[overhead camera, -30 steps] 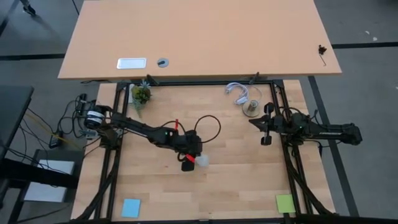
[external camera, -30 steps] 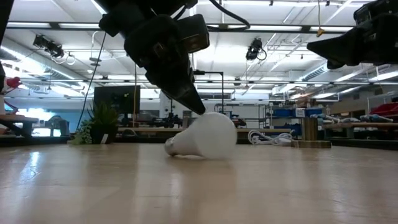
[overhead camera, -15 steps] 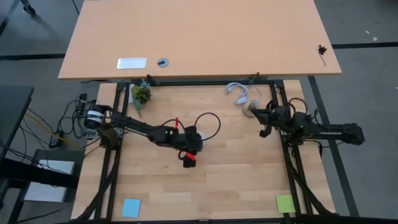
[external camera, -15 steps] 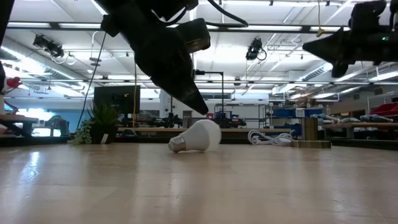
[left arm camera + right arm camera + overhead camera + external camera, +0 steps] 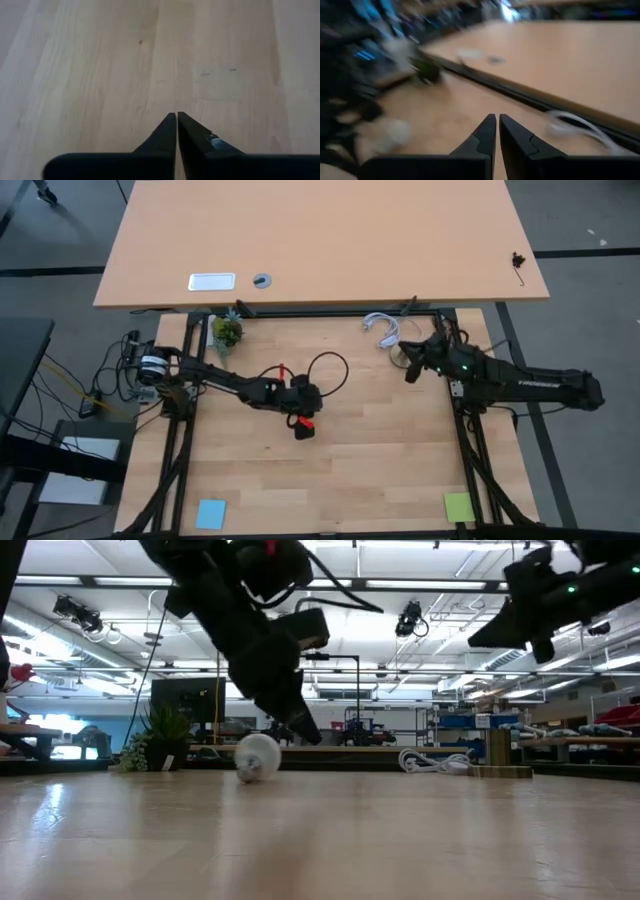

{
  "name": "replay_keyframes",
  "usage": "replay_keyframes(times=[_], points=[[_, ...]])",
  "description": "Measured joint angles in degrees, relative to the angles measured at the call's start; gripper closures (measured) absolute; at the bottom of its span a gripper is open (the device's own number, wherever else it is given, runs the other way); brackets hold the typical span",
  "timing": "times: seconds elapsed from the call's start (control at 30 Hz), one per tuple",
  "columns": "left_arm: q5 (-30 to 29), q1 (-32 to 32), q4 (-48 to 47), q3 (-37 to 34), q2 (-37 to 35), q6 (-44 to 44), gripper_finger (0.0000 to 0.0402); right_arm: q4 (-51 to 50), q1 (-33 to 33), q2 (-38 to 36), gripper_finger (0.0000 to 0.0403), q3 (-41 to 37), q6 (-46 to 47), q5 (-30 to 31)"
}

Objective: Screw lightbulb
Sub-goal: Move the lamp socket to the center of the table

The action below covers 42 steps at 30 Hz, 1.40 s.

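The white lightbulb (image 5: 258, 757) lies on its side on the wooden table, seen end-on in the low view. In the high view my left arm hides it. My left gripper (image 5: 303, 429) is shut and empty near the table's middle, pointing down at bare wood (image 5: 176, 117). In the low view its fingertips (image 5: 310, 736) stand just right of the bulb and a little above it. My right gripper (image 5: 407, 371) is shut and empty, raised above the table (image 5: 472, 640) at the far right, near the coiled white cable (image 5: 383, 328).
A small potted plant (image 5: 226, 332) stands at the far left. A blue note (image 5: 210, 513) and a green note (image 5: 458, 506) lie at the near corners. A larger tan table (image 5: 320, 240) stands beyond the far edge.
The bulb has rolled away toward the table's far side and turned until it shows end-on. My left gripper, which was at the bulb's head, has gone toward the far edge and a little left. My right gripper has gone toward the table's left and far edge.
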Motion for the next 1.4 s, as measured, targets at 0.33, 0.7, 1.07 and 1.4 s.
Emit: replay_keyframes(times=[0.33,0.7,1.07,1.4], points=[[0.3,-0.6,9.8,-5.0,0.0,-2.6,0.0399,-26.6,-9.1,20.1,0.0370,16.9,10.5,-1.6],[0.4,-0.8,8.6,-5.0,-1.9,-2.2,0.0400,-40.4,-14.2,41.1,0.0371,24.3,12.8,-3.9],[0.1,-0.8,7.9,-5.0,-3.1,-2.1,0.0401,-38.9,-16.0,46.7,0.0371,25.1,10.6,-7.5],[0.2,-1.1,7.6,-5.0,-4.0,-2.1,0.0401,-28.1,-12.3,42.7,0.0371,24.6,5.9,-30.2]])
